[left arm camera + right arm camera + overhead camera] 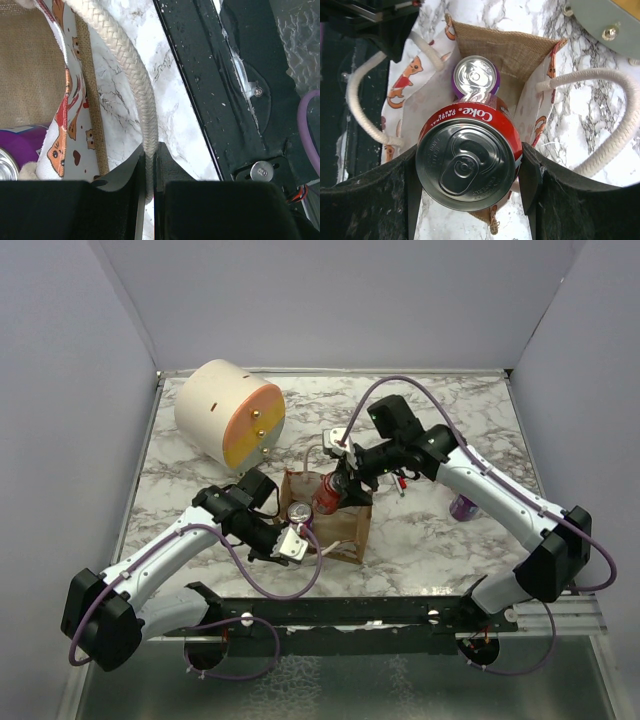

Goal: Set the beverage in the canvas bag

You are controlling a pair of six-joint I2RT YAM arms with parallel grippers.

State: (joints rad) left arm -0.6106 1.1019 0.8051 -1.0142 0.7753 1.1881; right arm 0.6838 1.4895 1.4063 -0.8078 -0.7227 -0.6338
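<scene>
The canvas bag (pixel 345 525) stands open at the table's middle, with its tan weave and white printed band in the right wrist view (pixel 520 52). My left gripper (pixel 288 542) is shut on its near cream rope handle (pixel 134 70), pinched between the jaws (pixel 149 167). My right gripper (pixel 338 488) is shut on a red Coke can (pixel 467 160), tilted over the bag's open mouth, one finger on each side. A purple can (pixel 476 75) stands inside the bag, and it also shows in the top view (pixel 299 512).
A large cream-and-orange cylinder (pixel 230 412) lies at the back left. Another purple can (pixel 462 506) stands on the marble right of the bag. The bag's far handle (pixel 615 130) loops out on the table. A black rail (pixel 210 75) runs along the near edge.
</scene>
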